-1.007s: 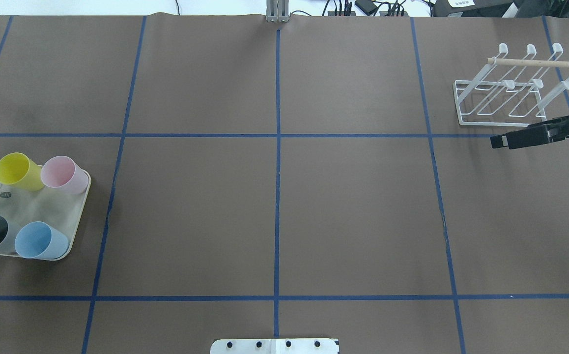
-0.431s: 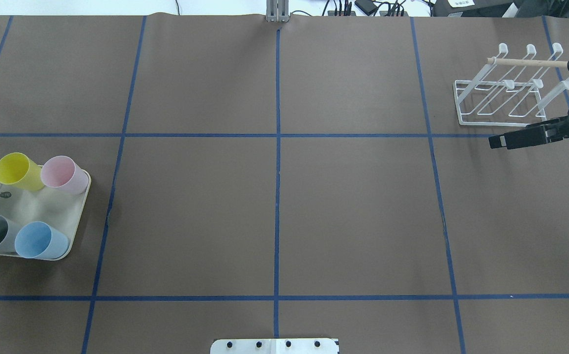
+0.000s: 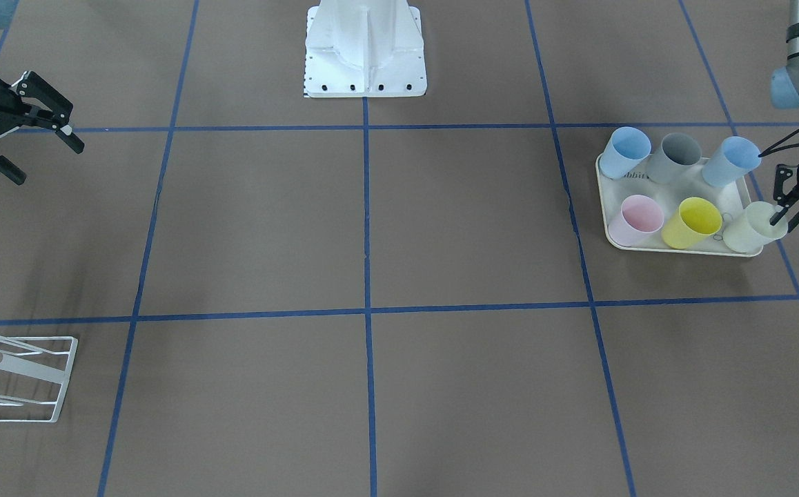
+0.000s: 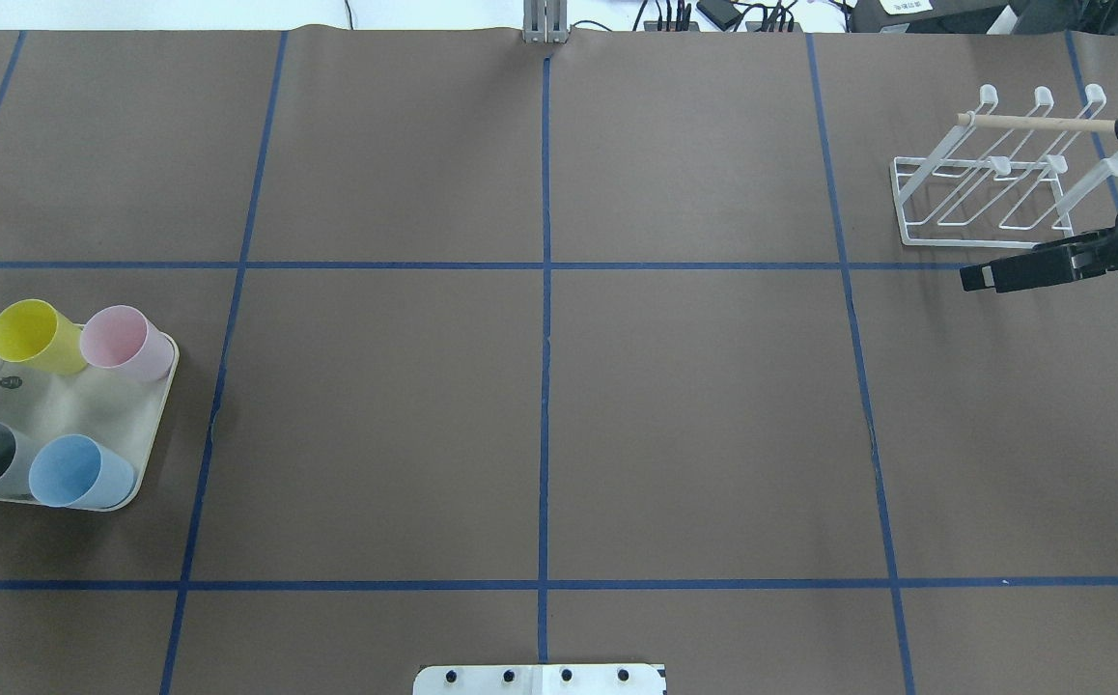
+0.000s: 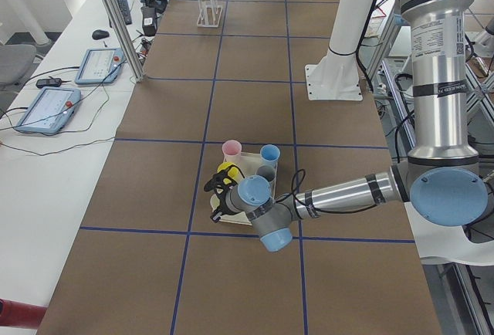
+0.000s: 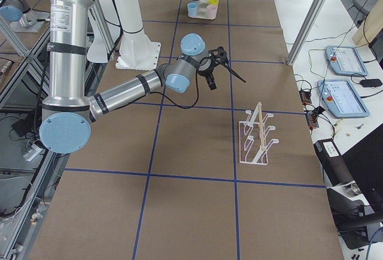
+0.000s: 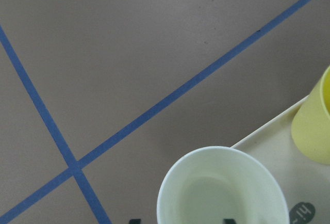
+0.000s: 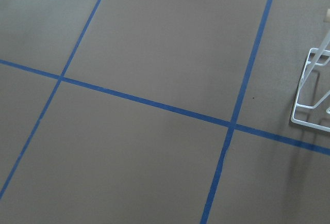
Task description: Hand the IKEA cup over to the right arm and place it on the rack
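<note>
Left gripper, jaws open, hangs at the pale-green cup's rim on the tray, likely poised to grasp. Right gripper hovers open near the rack.

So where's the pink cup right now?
In the overhead view, the pale pink plastic cup sits on the cream tray at the table's left side, at the tray's far right corner, right beside the yellow plastic cup.

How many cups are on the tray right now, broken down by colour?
Blue cups: 2
Grey cup: 1
Pink cup: 1
Yellow cup: 1
Pale green cup: 1
Total: 6 cups
</note>
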`<state>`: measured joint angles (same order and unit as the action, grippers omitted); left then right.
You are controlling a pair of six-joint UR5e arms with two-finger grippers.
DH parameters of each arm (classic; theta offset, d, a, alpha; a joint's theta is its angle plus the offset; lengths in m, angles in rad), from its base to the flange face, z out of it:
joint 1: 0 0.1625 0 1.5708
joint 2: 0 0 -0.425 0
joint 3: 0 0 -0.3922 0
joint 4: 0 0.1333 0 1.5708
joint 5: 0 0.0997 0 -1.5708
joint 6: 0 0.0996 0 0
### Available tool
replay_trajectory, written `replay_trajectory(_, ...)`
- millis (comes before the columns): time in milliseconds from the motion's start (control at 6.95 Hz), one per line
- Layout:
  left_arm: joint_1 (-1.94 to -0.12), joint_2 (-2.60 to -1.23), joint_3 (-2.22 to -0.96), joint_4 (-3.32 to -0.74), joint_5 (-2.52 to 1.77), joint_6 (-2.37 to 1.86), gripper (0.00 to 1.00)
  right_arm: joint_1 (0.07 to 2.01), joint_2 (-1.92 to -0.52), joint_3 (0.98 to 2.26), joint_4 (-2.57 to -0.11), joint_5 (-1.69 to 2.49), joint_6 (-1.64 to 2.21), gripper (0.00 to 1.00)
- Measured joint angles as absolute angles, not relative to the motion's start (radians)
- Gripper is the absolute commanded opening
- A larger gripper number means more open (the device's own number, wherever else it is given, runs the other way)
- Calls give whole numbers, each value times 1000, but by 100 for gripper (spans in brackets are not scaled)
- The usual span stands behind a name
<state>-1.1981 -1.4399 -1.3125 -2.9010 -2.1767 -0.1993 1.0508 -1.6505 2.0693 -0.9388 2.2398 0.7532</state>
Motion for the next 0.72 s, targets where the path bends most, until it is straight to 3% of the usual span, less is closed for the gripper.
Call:
replay_trajectory(431, -1209, -1458, -1311, -2888, -2242, -199, 0, 1051, -1649, 2069, -939, 2240, 752, 100)
replay_trajectory(719, -1322, -1507, -1312, -2842, -2313, -199, 0, 1050, -1641, 2069, -938, 2229, 748, 100)
